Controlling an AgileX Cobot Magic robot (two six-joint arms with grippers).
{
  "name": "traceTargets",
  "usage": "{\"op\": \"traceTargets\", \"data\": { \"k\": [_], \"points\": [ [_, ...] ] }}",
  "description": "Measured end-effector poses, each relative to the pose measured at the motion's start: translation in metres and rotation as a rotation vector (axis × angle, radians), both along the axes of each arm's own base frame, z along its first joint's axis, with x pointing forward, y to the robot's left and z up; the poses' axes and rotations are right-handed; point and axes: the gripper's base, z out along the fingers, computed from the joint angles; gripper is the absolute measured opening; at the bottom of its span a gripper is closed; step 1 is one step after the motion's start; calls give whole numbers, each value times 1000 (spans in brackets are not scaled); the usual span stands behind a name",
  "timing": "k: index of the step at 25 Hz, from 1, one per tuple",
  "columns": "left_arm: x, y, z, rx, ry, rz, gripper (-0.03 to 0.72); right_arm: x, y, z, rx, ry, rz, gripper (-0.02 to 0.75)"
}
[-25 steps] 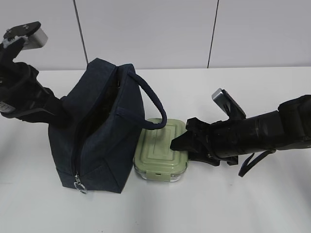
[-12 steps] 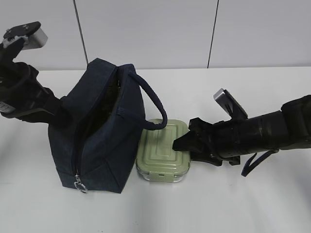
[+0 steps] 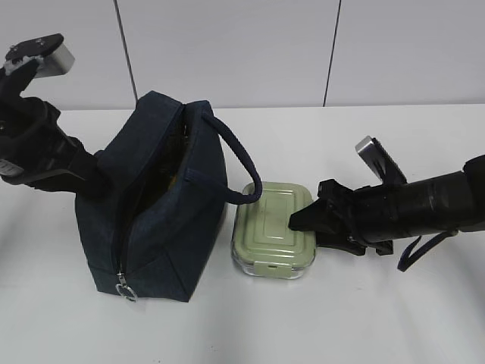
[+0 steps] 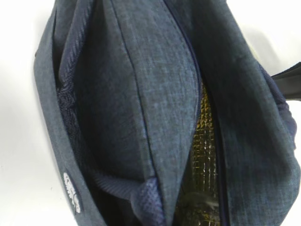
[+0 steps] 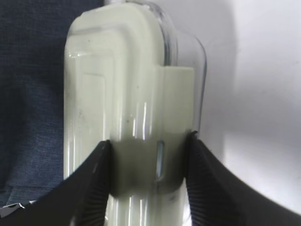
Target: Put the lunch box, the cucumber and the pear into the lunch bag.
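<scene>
The dark navy lunch bag (image 3: 159, 212) stands at the left with its top zipper open and its loop handle (image 3: 241, 163) hanging right. My left gripper (image 3: 89, 168) is at the bag's left wall, fingers buried in the fabric it holds. The left wrist view looks into the bag (image 4: 155, 94) and shows shiny lining (image 4: 207, 141). The lunch box (image 3: 269, 227), with its sage-green lid, sits on the table right of the bag. My right gripper (image 3: 299, 222) is shut on its right end (image 5: 149, 141), jaws clamping the lid clip (image 5: 174, 103). The cucumber and pear do not show.
The white table (image 3: 227, 326) stretches in front of and behind the bag. A white panelled wall (image 3: 227, 45) runs along the back. A strap (image 3: 415, 254) dangles under my right arm. The bag's silver ring pull (image 3: 125, 292) hangs at its front lower corner.
My right gripper has drawn the lunch box to the right, opening a gap between it and the bag. The left arm and the bag have stayed put.
</scene>
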Motion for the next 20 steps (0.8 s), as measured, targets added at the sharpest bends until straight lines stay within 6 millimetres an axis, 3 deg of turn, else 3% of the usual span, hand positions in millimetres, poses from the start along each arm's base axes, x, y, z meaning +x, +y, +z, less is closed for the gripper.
{"op": "traceTargets", "data": {
  "k": [7, 13, 16, 20],
  "points": [
    [0, 0, 0, 0, 0, 1, 2, 3, -12, 3, 36, -16, -12, 344],
    [0, 0, 0, 1, 0, 0, 2, 6, -40, 7, 31, -32, -62, 344],
    [0, 0, 0, 0, 1, 1, 2, 6, -56, 21, 23, -77, -98, 344],
    [0, 0, 0, 0, 0, 2, 2, 5, -60, 43, 46, -143, -96, 344]
  ]
}}
